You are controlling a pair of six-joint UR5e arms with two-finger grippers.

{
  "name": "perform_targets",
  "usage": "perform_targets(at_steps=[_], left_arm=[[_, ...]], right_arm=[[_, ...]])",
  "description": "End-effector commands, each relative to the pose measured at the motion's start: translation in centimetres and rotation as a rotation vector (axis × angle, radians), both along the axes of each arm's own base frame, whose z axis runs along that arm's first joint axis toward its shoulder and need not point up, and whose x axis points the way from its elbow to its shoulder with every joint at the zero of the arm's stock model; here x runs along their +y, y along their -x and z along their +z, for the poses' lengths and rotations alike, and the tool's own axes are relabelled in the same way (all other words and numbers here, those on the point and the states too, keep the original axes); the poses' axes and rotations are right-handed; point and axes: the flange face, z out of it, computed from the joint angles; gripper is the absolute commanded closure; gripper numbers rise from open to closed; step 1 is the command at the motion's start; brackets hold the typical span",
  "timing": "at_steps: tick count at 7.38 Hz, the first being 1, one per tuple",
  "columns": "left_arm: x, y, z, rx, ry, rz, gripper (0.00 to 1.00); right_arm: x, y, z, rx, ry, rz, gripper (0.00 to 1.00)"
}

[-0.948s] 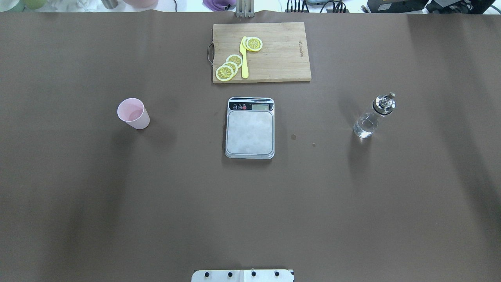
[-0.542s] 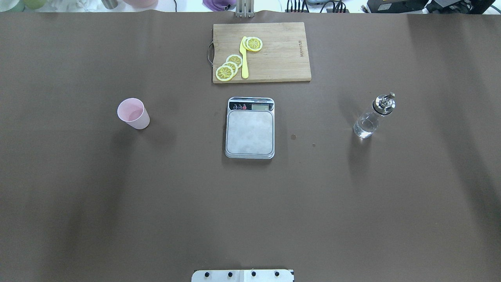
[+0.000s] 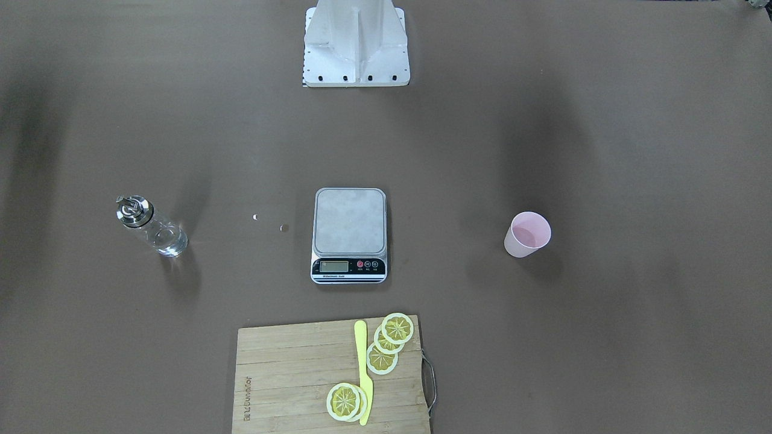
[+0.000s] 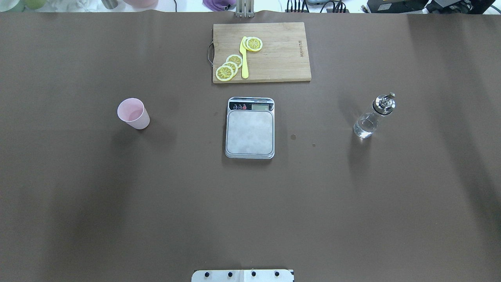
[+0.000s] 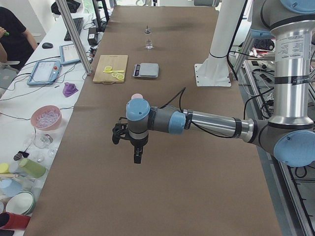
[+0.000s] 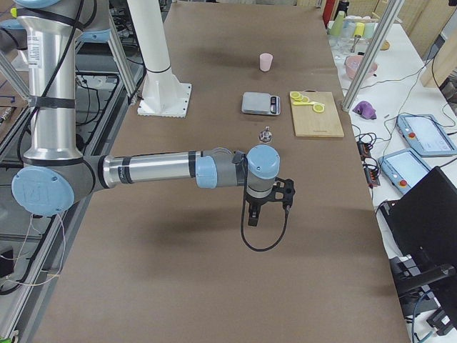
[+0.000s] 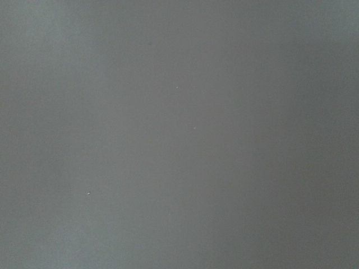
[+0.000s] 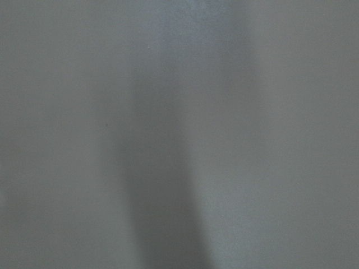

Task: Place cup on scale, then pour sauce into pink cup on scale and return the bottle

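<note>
The pale pink cup point(image 4: 133, 113) stands upright on the brown table to the left of the scale; it also shows in the front view point(image 3: 528, 234). The steel scale point(image 4: 249, 131) lies in the middle with nothing on it. The clear glass bottle point(image 4: 372, 117) with its silver spout stands to the right. Neither gripper shows in the overhead or front view. The left gripper point(image 5: 138, 156) hangs over bare table short of the cup point(image 5: 137, 96). The right gripper point(image 6: 252, 218) hangs short of the bottle point(image 6: 265, 135). I cannot tell whether they are open or shut. Both wrist views show only bare table.
A wooden cutting board point(image 4: 274, 55) with lemon slices and a yellow knife point(image 4: 244, 58) lies behind the scale. The robot's white base point(image 3: 356, 42) stands at the near edge. Side benches with bowls, cups and tablets flank the table's far side.
</note>
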Motion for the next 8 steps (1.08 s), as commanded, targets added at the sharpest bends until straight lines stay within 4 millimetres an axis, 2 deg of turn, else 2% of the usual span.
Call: perform_targets(at_steps=[1, 2, 3, 4, 5, 6, 7, 8], left_arm=[[-1.5, -0.3, -3.2, 0.000, -0.060, 0.000, 0.02], [-3.0, -0.4, -5.2, 0.005, -0.096, 0.002, 0.01], [-4.0, -0.5, -6.2, 0.012, -0.104, -0.001, 0.01], [-6.0, -1.2, -9.2, 0.042, -0.045, -0.108, 0.02], [-6.8, -6.6, -13.0, 0.076, 0.007, -0.132, 0.02], [-6.6, -10.9, -15.7, 0.103, 0.048, -0.142, 0.02], [-7.3, -15.9, -19.3, 0.141, 0.111, -0.168, 0.02], [-7.2, -21.0, -21.5, 0.145, 0.174, -0.197, 0.02]], right_arm=[[-0.2, 0.0, -0.2, -0.001, -0.002, 0.003, 0.00], [-0.2, 0.0, -0.3, -0.002, -0.001, 0.003, 0.00], [-0.1, 0.0, -0.3, -0.005, -0.001, 0.002, 0.00], [-0.1, 0.1, -0.3, -0.016, 0.001, 0.001, 0.00], [-0.1, 0.1, -0.3, -0.014, -0.002, 0.000, 0.00], [-0.1, 0.1, -0.3, -0.014, -0.002, 0.000, 0.00], [-0.1, 0.1, -0.4, -0.014, -0.005, -0.001, 0.00], [0.0, 0.1, -0.4, -0.014, -0.005, -0.001, 0.00]])
